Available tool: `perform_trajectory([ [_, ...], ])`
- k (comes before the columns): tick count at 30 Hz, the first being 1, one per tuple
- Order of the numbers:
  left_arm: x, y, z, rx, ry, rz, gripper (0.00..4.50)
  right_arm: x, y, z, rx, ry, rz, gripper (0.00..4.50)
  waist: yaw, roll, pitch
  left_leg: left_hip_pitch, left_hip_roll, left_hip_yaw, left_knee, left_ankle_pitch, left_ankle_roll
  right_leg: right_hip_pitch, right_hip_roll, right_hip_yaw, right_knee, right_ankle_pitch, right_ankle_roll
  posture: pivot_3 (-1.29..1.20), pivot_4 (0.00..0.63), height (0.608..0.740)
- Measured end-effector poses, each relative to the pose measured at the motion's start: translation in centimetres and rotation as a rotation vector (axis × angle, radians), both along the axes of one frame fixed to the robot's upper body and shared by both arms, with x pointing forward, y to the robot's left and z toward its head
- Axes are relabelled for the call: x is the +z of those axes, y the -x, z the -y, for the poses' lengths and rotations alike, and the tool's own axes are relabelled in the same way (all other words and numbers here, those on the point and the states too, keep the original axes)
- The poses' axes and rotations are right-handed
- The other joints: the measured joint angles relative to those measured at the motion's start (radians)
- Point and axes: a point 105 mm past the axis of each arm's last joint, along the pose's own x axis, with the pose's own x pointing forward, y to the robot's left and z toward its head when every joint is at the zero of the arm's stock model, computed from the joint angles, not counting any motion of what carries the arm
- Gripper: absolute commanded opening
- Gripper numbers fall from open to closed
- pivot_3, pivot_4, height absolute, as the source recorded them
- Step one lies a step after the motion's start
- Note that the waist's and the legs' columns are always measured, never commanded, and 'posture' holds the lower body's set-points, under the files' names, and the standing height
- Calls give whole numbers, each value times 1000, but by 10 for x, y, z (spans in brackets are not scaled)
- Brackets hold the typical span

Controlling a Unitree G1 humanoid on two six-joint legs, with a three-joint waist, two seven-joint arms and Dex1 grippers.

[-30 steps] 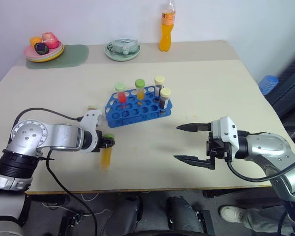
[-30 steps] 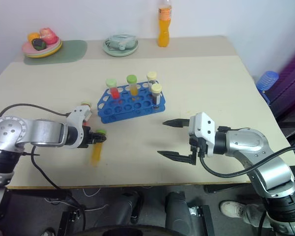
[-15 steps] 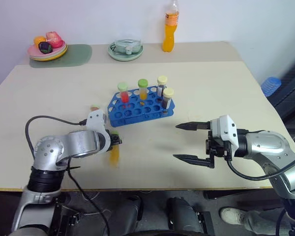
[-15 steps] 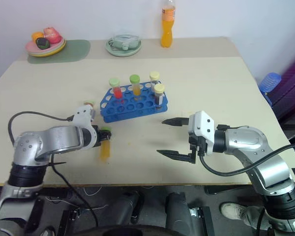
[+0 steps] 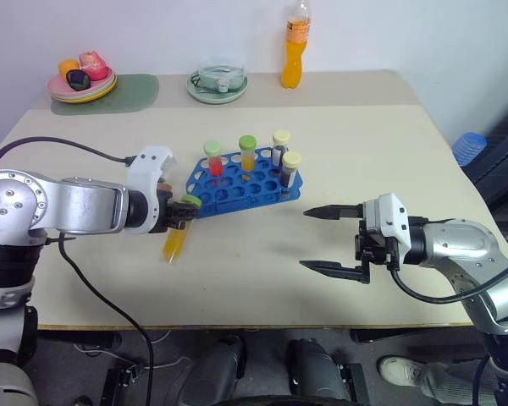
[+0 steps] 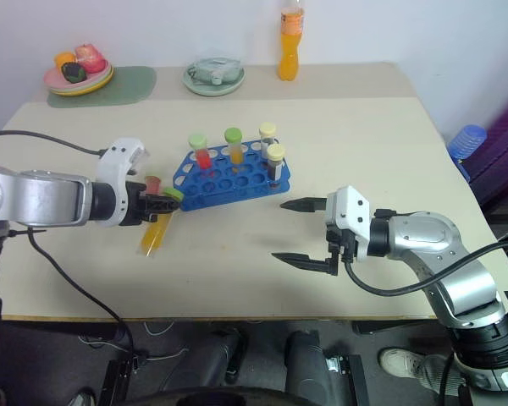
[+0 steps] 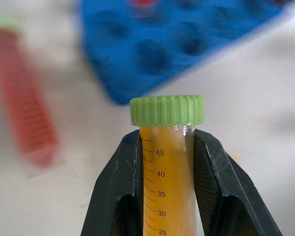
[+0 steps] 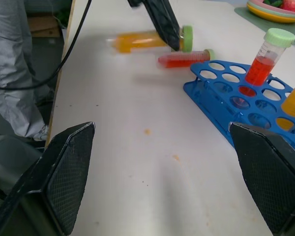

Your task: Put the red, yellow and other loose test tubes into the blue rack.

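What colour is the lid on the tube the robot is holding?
Green. The left tool grips the yellow tube just under its lid; the left wrist view shows it best.

orange drink bottle [image 5: 292, 56], fruit plate [image 5: 81, 85], green mat [image 5: 127, 91], pale green dish [image 5: 217, 85]

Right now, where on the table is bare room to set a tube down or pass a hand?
Free: the wide strip between the rack and the back dishes; the far right side beyond the right claw; the front edge between both claws. Crowded: left of the rack, where the left claw holds the yellow tube by a red tube.
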Motion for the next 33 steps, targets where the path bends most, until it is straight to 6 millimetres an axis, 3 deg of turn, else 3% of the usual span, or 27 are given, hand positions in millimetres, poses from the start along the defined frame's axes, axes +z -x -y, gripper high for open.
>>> perform_trajectory([
  [3, 8, 4, 17, -80, -3, 119, 754, 0, 0, 0, -1, 0, 1, 4500, 0, 0, 0, -2, 0, 0, 1, 1, -1, -2, -1, 0, 0, 0, 0, 0, 150, 740],
  [8, 38, -7, 34, -157, -29, 668, 754, 1, -1, 0, -9, -2, 4, 4500, -10, 0, 1, -4, 1, 5, 0, 0, -2, -2, -1, 1, -2, -2, -4, 0, 150, 740],
  [12, 64, -24, 29, -61, -38, 1080, 754, 1, -2, 0, -18, -4, 8, 4500, -7, 0, 1, -4, 1, 5, 1, -3, 2, -1, -2, 1, -5, -2, -4, 0, 150, 740],
  [14, 61, -30, 22, -9, -53, 1197, 754, 2, -3, 0, -27, -8, 12, 4500, -7, 0, 0, -5, 2, 5, 1, -2, 4, -1, -1, 1, -7, -1, -4, 0, 150, 740],
  [19, 40, -44, 22, 52, -21, 1289, 754, 3, -6, 0, -49, -23, 19, 4500, 3, 0, 1, -7, 2, 4, 2, -2, 4, -2, -1, 0, -8, 2, 2, 0, 150, 740],
  [29, 9, -40, 59, -182, 283, 1258, 754, 4, -9, 1, -87, -23, 19, 4500, 0, 0, 1, -7, 1, 4, 4, -2, 5, -2, -1, 0, -8, 3, 4, 0, 150, 740],
  [33, 0, -43, 63, -205, 332, 1247, 754, 5, -7, 1, -93, -22, 24, 4500, 0, 0, 1, -7, 1, 4, 5, -2, 5, -2, -1, -1, -8, 3, 5, 0, 150, 740],
])
